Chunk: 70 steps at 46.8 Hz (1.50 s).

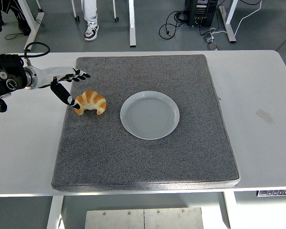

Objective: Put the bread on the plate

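Croissant (90,102) sits on the grey foam mat (148,157), just left of the white plate (149,115), not touching it; plate is approx. mid-mat and holds nothing. Left hand (62,81) comes in over the table (257,119) to the left of the plate, fingers spread, thumb tip down at the croissant's left end, other fingers (81,74) pointing rightward across the mat; no grip on it. Beyond the table, behind the plate: a person's shoe (90,31), cables on floor.
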Motion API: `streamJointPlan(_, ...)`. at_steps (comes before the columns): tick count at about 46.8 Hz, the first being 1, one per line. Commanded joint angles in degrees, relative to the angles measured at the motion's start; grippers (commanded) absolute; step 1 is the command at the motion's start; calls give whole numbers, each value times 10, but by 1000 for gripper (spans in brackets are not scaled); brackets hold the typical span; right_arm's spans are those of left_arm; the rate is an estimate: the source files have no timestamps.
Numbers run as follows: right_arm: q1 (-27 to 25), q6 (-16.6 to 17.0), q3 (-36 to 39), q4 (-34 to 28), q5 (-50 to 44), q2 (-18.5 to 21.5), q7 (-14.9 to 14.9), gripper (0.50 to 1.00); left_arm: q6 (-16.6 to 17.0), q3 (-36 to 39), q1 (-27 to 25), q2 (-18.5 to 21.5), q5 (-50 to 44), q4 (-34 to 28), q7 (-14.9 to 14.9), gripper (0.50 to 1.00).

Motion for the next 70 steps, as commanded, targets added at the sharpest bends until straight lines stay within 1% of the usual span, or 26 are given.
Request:
streamJointPlan(1, 0, 0, 0, 1, 0, 0, 0, 1000, 14, 0, 11, -21, 0, 3, 1, 987)
streamJointPlan(6, 0, 0, 0, 0, -1, 0, 0, 1000, 20, 1, 18, -32, 1, 5, 2, 987)
streamJointPlan(17, 0, -1, 0, 0, 0, 0, 0, 1000, 21, 1, 19, -32, 1, 20, 2, 987)
streamJointPlan(25, 0, 0, 0, 0, -1, 0, 0, 1000, 21, 1, 30, -32, 2, 30, 1, 987)
streamJointPlan(28, 0, 0, 0, 1, 0, 0, 0, 1000, 24, 1, 36, -40, 3, 39, 1, 987)
streamJointPlan(34, 0, 0, 0, 0, 0, 0, 0, 1000, 43, 1, 47, -69, 12, 54, 1, 987)
streamJointPlan(46, 0, 0, 0, 0, -1, 0, 0, 1000, 47, 0, 49, -80, 13, 54, 1, 987)
streamJointPlan(50, 0, 0, 0, 0, 0, 0, 0, 1000, 54, 1, 49, -80, 13, 55, 2, 984)
streamJointPlan(54, 0, 0, 0, 1, -1, 0, 0, 1000, 62, 1, 49, -80, 14, 55, 2, 972)
streamJointPlan(57, 0, 0, 0, 0, -1, 0, 0, 1000, 67, 1, 50, -81, 14, 55, 2, 949)
streamJointPlan(59, 0, 0, 0, 1, 0, 0, 0, 1000, 68, 1, 51, -81, 15, 55, 1, 910)
streamJointPlan(61, 0, 0, 0, 1, 0, 0, 0, 1000, 70, 2, 52, -82, 15, 55, 2, 842)
streamJointPlan(62, 0, -1, 0, 0, 0, 0, 0, 1000, 72, 2, 53, -81, 15, 55, 2, 825)
streamJointPlan(68, 0, 0, 0, 0, 0, 0, 0, 1000, 76, 3, 57, -82, 22, 55, 1, 790)
streamJointPlan(70, 0, 0, 0, 1, 0, 0, 0, 1000, 76, 3, 58, -82, 26, 55, 1, 790)
